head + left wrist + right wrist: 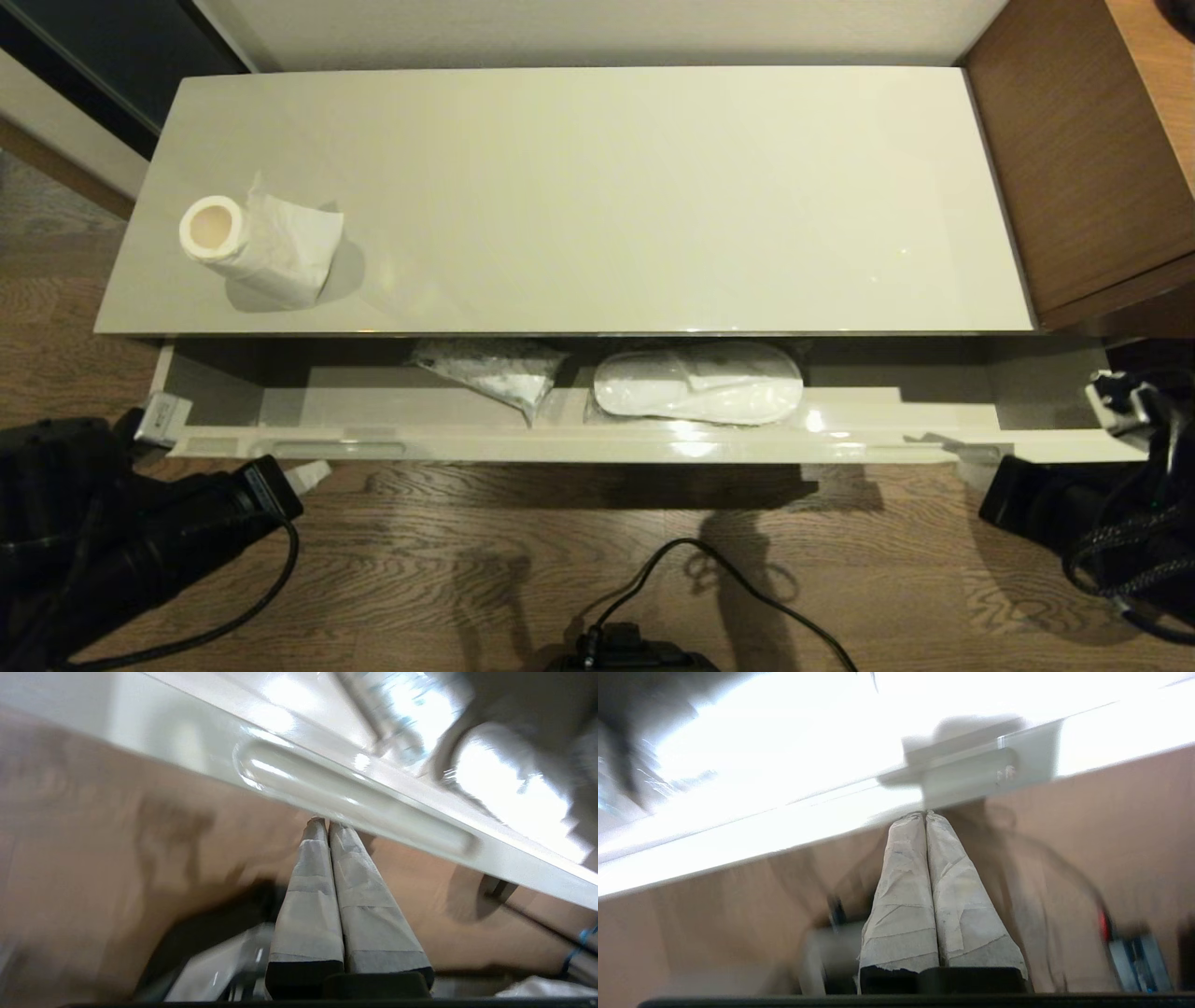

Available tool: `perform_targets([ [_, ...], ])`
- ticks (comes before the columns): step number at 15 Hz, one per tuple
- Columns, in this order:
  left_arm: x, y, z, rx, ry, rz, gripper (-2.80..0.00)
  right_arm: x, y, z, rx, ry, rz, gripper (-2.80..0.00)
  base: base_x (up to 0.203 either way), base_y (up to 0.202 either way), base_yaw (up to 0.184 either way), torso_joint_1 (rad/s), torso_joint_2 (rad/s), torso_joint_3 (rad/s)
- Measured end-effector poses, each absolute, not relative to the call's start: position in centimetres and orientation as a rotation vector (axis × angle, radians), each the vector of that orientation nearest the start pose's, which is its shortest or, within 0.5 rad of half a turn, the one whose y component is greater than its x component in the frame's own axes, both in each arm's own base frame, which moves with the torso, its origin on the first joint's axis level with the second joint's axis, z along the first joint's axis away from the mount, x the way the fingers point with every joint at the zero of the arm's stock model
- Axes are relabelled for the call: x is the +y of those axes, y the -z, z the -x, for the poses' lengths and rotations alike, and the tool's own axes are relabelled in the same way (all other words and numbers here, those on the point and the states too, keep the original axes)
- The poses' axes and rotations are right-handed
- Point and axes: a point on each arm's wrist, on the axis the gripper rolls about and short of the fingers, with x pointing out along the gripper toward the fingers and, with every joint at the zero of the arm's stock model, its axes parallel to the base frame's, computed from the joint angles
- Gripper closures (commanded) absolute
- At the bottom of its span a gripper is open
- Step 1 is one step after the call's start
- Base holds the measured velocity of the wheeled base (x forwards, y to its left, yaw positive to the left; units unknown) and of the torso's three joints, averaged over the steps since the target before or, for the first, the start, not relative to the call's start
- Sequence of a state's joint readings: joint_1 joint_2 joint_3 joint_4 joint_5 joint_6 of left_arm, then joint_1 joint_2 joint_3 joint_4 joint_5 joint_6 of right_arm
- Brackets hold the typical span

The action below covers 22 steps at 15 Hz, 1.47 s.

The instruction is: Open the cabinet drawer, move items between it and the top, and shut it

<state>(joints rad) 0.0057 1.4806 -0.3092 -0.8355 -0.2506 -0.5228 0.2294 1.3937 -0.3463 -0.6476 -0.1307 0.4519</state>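
Cabinet drawer [653, 439] partly open beneath the top [597, 187]. Left gripper [327, 823] and right gripper [924, 815] pinched shut, empty, just beside front edge. Risk: snagging drawer lip.

Both arms black, bulky, w/ black cables looping off them. Left gripper [328, 826] & right gripper [925, 816]: tapered fingers wrapped in grey-white tape, right's more creased, on black bases.

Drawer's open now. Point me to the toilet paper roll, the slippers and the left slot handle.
toilet paper roll [266, 247]: head view, on its wrapped side.
slippers [698, 383]: head view, middle of the bagged white pair.
left slot handle [355, 803]: left wrist view, middle of the recess.
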Motion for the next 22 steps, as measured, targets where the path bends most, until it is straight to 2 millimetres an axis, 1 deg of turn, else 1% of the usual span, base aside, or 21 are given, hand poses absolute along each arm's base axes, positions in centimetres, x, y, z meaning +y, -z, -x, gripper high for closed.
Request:
perform_targets([
  [2,-0.4,-16.1,-22.1,0.32,0.167,0.564,0.0,4.3,-17.4,-18.5,0.35,-0.009,-0.37,0.0,0.0,0.0,0.0,0.0,0.0,0.0],
  [4,-0.4,-18.7,-23.3,0.27,0.176,0.581,0.0,4.2,-19.4,-17.6,0.308,-0.008,-0.371,0.0,0.0,0.0,0.0,0.0,0.0,0.0],
  [5,-0.4,-19.6,-23.5,0.265,0.177,0.585,0.0,4.2,-20.1,-17.2,0.287,-0.015,-0.374,0.0,0.0,0.0,0.0,0.0,0.0,0.0],
  [8,-0.4,-21.1,-22.8,0.262,0.178,0.587,0.0,4.1,-21.3,-16.2,0.257,-0.033,-0.378,0.0,0.0,0.0,0.0,0.0,0.0,0.0],
  [11,-0.4,-22.0,-21.8,0.258,0.179,0.578,0.0,4.0,-22.0,-15.4,0.238,-0.04,-0.368,0.0,0.0,0.0,0.0,0.0,0.0,0.0],
  [12,-0.4,-22.2,-21.2,0.278,0.173,0.57,0.0,3.8,-22.2,-14.8,0.247,-0.035,-0.355,0.0,0.0,0.0,0.0,0.0,0.0,0.0],
  [13,-0.4,-22.6,-20.1,0.293,0.169,0.554,0.0,3.4,-22.5,-13.8,0.249,-0.021,-0.34,0.0,0.0,0.0,0.0,0.0,0.0,0.0],
  [14,-0.3,-23.3,-18.4,0.301,0.165,0.532,0.0,2.8,-22.9,-12.5,0.244,0.001,-0.318,0.0,0.0,0.0,0.0,0.0,0.0,0.0],
  [16,-0.1,-24.8,-13.9,0.296,0.152,0.477,0.0,1.6,-23.9,-8.9,0.22,0.037,-0.268,0.0,0.0,0.0,0.0,0.0,0.0,0.0],
  [18,-0.1,-26.0,-8.7,0.3,0.135,0.42,0.0,0.3,-25.2,-4.2,0.206,0.066,-0.24,0.0,0.0,0.0,0.0,0.0,0.0,0.0],
  [19,-0.2,-26.1,-6.1,0.32,0.125,0.401,0.0,-0.2,-25.5,-1.7,0.216,0.087,-0.239,0.0,0.0,0.0,0.0,0.0,0.0,0.0],
  [21,-0.4,-25.9,-0.9,0.344,0.097,0.368,0.0,-0.8,-25.0,3.1,0.25,0.166,-0.25,0.0,0.0,0.0,0.0,0.0,0.0,0.0],
  [22,-0.6,-25.4,1.7,0.36,0.08,0.347,0.0,-0.6,-24.4,5.4,0.276,0.213,-0.265,0.0,0.0,0.0,0.0,0.0,0.0,0.0],
])
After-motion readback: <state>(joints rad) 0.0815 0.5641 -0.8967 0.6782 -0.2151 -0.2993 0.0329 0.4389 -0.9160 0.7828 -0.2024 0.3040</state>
